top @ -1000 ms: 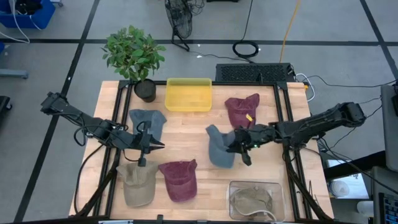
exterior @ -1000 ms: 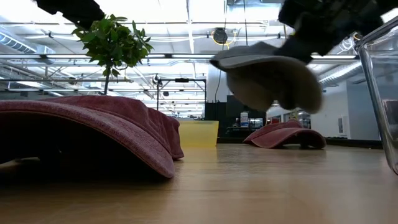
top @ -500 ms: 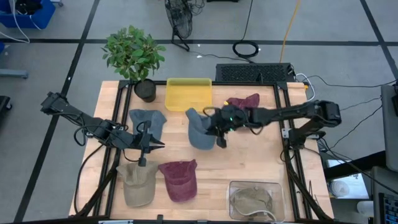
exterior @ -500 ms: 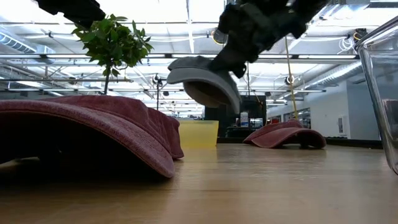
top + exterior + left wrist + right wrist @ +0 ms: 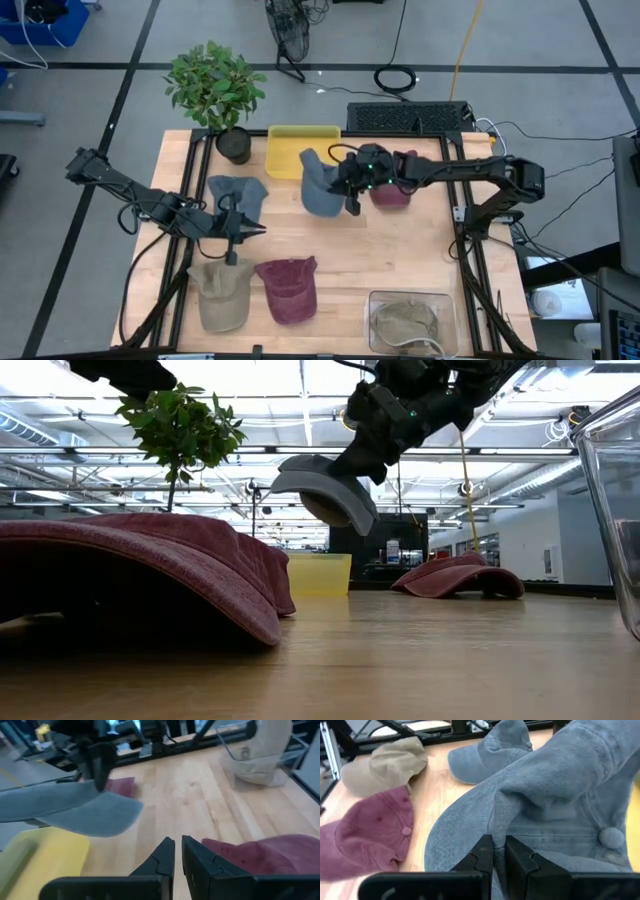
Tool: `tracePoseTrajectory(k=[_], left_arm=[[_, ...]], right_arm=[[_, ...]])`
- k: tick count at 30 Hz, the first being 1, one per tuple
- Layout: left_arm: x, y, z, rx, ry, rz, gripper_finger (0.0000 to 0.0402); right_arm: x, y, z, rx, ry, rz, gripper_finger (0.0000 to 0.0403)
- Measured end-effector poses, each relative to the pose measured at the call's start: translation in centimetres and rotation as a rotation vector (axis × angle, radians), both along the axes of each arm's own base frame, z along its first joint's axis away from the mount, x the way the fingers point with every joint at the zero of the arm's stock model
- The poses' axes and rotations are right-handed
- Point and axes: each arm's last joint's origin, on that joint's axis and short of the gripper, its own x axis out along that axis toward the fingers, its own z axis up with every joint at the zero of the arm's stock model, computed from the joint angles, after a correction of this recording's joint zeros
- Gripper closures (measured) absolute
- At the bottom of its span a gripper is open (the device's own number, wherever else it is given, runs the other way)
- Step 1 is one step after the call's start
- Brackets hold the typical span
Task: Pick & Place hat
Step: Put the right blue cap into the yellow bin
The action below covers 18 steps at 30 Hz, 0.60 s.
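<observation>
The right gripper (image 5: 352, 187), pinched shut on the faded blue-grey denim cap (image 5: 320, 185) held aloft just beside the yellow plastic bin (image 5: 290, 150), should release it there, while the left gripper (image 5: 252, 232) waits closed

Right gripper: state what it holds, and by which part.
The right gripper holds a blue-grey cap, pinched on a fold of its crown fabric, lifted off the table.

Bare wood mid-table (image 5: 420, 250); caps (image 5: 290, 288) crowd left front
</observation>
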Motion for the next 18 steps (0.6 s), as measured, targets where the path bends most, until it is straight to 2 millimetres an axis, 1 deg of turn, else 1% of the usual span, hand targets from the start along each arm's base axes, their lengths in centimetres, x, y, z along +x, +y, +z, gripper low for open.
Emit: tracePoseTrajectory(k=[5,9,14,18], left_arm=[[0.0,0.0,0.0,-0.004,-0.001,0.014,0.0360],[0.0,0.0,0.0,-0.013,-0.001,0.017,0.0360],[0.0,0.1,0.0,-0.012,-0.002,0.022,0.0360],[0.0,0.0,0.0,0.004,-0.004,0.015,0.0360]], right_arm=[[-0.1,0.1,-0.3,0.006,-0.005,-0.001,0.0384],[-0.6,0.8,-2.2,0.041,0.047,0.002,0.0383],[-1.0,1.4,-4.5,0.081,-0.019,-0.014,0.0382],[-0.1,1.3,-6.5,0.109,-0.035,-0.028,0.0385]])
